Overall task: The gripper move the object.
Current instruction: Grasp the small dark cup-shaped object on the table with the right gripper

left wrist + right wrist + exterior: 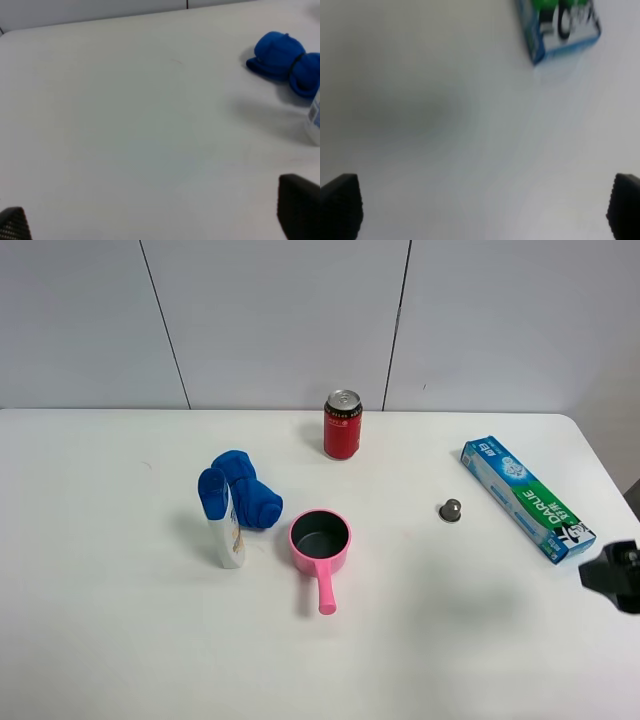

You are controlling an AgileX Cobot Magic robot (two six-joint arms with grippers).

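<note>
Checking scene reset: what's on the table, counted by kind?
soda can: 1
bottle: 1
blue cloth bundle: 1
pink pot: 1
metal capsule: 1
toothpaste box: 1
Total: 6

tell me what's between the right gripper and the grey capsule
Exterior high view: bare table between right gripper and capsule, with only the near end of the toothpaste box edging in.

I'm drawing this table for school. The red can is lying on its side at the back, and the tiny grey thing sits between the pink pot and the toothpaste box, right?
Not quite. The red can stands upright at the back, top up, as the exterior high view shows. The tiny grey capsule does sit between the pink pot and the toothpaste box.
</note>
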